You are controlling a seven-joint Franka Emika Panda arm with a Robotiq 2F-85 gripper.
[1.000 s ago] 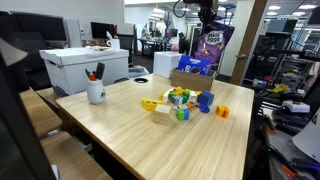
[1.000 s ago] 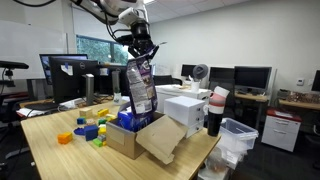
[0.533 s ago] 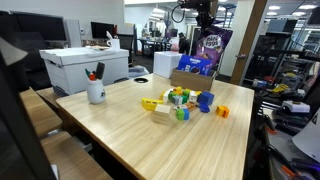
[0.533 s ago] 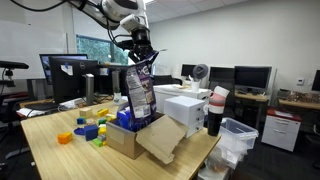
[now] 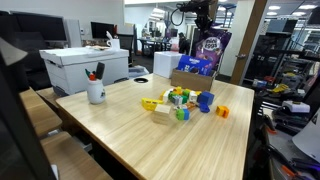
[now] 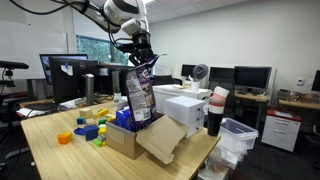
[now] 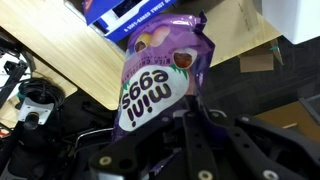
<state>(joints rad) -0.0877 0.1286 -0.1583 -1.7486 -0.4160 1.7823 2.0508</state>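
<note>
Clenched on its top seam, the gripper (image 6: 141, 56) dangles the glossy purple plastic candy bag (image 6: 140, 92) over the far open cardboard box (image 6: 122, 140); the bag is likely light, floppy and slippery, and best pinched at that seam.

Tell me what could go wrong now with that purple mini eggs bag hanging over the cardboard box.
The jaws pinch the purple bag only by its top edge, so it might slip or swing. Its lower end hangs close to the cardboard box and the blue package inside; it could snag the box wall or the open flap.
</note>
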